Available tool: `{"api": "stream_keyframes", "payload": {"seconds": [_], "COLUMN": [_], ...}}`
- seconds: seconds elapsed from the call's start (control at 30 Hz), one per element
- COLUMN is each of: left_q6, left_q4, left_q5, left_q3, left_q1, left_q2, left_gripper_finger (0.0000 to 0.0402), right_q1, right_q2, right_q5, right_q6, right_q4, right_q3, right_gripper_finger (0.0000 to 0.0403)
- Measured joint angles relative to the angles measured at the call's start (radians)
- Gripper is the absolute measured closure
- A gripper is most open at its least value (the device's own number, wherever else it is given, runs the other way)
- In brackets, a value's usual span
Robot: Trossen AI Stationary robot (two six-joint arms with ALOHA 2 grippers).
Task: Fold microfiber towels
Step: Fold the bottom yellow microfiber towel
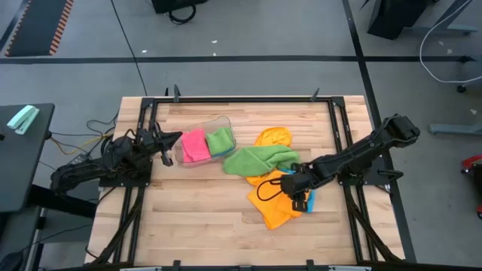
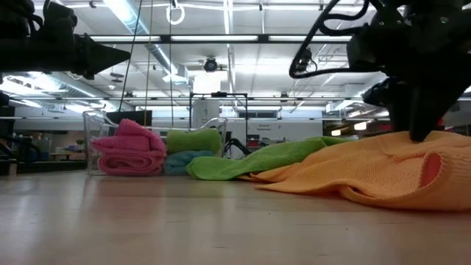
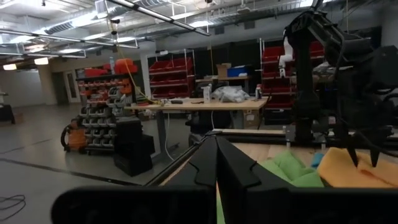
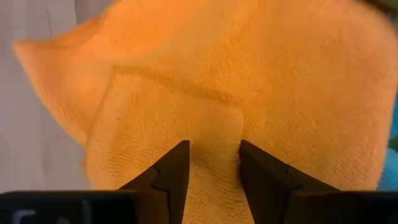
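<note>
A crumpled orange towel (image 1: 273, 205) lies on the table's right half, partly on a blue one (image 1: 310, 202). My right gripper (image 4: 214, 162) points steeply down over it, open, with its fingertips at the cloth (image 2: 421, 134). A green towel (image 1: 260, 159) lies spread out beside a second orange one (image 1: 273, 138). Folded pink (image 1: 196, 144) and green (image 1: 221, 140) towels sit in a clear tub (image 1: 218, 119). My left gripper (image 1: 177, 138) hangs shut at the table's left, pointing level toward the tub and touching nothing. My right gripper comes at the orange towel from above, slanting. Its open fingers (image 4: 177, 168) stand on either side of a strip of the top layer (image 4: 214, 134), just short of a folded edge (image 4: 186, 90). Whether the tips touch the cloth I cannot tell. The towel lies slack on the table.
Bare wood lies along the table's near edge and at its left front (image 1: 196, 218). The dark frame rails (image 1: 241, 99) run around the table. The tub stands between my left gripper and the loose towels.
</note>
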Motion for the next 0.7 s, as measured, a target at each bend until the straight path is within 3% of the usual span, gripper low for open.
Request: {"api": "stream_keyframes", "payload": {"seconds": [0.37, 0.7], "left_q6": [0.043, 0.078], "left_q4": [0.059, 0.077], "left_q5": [-0.045, -0.063], "left_q3": [0.000, 0.000], "left_q1": [0.000, 0.000], "left_q2": [0.000, 0.000], "left_gripper_finger": [0.0387, 0.0389], "right_q1": [0.017, 0.022], "right_q2": [0.000, 0.000], "right_q5": [0.016, 0.024], "right_q6": [0.092, 0.070], "right_q4": [0.007, -0.004], "right_q3": [-0.025, 0.023], "right_gripper_finger": [0.0386, 0.0396]}}
